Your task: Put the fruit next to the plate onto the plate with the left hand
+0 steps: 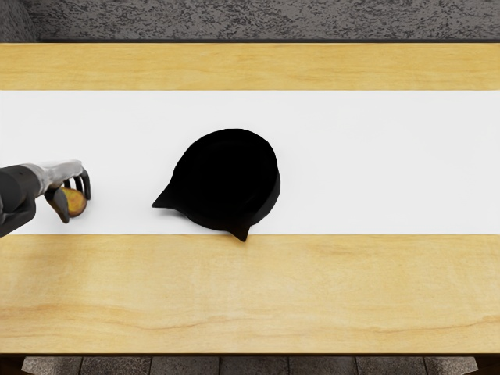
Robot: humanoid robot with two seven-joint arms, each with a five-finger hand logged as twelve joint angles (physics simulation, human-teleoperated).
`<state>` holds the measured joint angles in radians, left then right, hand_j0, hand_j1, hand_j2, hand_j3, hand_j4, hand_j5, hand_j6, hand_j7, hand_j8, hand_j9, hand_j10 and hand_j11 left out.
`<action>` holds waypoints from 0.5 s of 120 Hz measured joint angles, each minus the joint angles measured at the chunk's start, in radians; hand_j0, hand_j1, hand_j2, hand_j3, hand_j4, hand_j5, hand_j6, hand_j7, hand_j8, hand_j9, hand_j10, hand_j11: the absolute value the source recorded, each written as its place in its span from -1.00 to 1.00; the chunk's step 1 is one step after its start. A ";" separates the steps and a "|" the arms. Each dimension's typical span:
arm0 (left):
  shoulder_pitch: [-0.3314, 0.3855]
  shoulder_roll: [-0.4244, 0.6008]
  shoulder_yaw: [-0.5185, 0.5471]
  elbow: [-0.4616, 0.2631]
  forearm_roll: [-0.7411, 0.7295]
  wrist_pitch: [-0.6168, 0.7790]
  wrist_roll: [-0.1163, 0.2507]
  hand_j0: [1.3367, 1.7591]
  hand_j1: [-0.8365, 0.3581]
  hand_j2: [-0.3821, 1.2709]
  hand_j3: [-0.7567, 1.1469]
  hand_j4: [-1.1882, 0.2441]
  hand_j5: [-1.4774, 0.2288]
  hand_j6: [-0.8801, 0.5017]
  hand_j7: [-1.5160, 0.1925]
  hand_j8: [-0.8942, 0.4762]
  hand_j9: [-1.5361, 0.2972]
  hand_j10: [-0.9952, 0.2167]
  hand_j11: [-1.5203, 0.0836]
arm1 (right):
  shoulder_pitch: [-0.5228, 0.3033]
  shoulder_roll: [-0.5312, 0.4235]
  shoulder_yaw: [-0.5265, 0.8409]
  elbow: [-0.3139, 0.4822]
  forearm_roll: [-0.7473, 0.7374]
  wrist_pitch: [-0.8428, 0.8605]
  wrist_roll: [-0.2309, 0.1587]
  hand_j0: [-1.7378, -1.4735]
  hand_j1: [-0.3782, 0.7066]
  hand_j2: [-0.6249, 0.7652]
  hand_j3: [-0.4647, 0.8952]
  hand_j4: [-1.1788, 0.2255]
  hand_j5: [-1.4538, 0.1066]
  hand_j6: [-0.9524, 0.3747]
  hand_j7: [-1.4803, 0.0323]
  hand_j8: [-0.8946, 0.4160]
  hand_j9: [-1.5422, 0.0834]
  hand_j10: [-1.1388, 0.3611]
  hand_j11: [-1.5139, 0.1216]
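Currently you are looking down on a wooden table [250,297] that is filling almost the whole view, with a broad white strip [391,156] running across it from edge to edge. On that strip, near the middle of the picture, a black plate [226,180] is sitting with nothing on it; its outline is looking irregular, with pointed corners at its lower left and bottom.

Your left robot hand [69,187] is coming in from the picture's left edge and working low over the strip. Its fingers are curling down and its thumb is pressing in from the near side, so it is clasping the fruit [74,201], a small yellow-orange piece showing between them. You are not seeing enough to say whether the fruit is off the strip or resting on it, and too much of it is hidden to read its long axis.

What you are depending on is this: the plate is lying to the picture's right of the hand, well apart from it and at much the same depth, so the carry is probably going to be a plain sideways sweep to the right. The right arm is not showing at all.
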<state>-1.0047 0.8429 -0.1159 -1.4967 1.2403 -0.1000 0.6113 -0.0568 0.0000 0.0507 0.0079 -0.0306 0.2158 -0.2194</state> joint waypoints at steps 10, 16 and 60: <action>-0.001 -0.001 0.000 0.000 -0.005 -0.001 0.000 0.49 -0.15 -0.09 -0.20 -0.22 -0.43 -0.22 -0.37 -0.21 -0.39 -0.42 -0.31 | 0.000 0.000 0.000 0.000 0.000 -0.001 0.000 -0.40 -0.95 -0.10 -0.32 0.68 0.86 0.43 0.96 0.36 0.90 0.52 0.85; -0.004 0.000 -0.001 -0.002 -0.013 -0.002 0.000 0.49 -0.14 -0.08 -0.20 -0.21 -0.45 -0.21 -0.39 -0.20 -0.40 -0.41 -0.33 | 0.000 0.000 0.000 0.000 0.000 -0.001 0.000 -0.40 -0.95 -0.10 -0.32 0.68 0.86 0.43 0.96 0.36 0.90 0.52 0.85; -0.113 0.020 -0.019 -0.009 -0.060 -0.024 0.000 0.50 -0.20 0.14 -0.20 -0.33 -0.55 -0.28 -0.49 -0.22 -0.48 -0.46 -0.40 | 0.000 0.000 0.000 0.000 0.000 -0.002 0.000 -0.40 -0.95 -0.10 -0.32 0.68 0.86 0.43 0.96 0.36 0.90 0.52 0.85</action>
<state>-1.1175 0.8626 -0.1344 -1.5056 1.1800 -0.1239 0.6113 -0.0567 0.0000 0.0508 0.0078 -0.0306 0.2134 -0.2194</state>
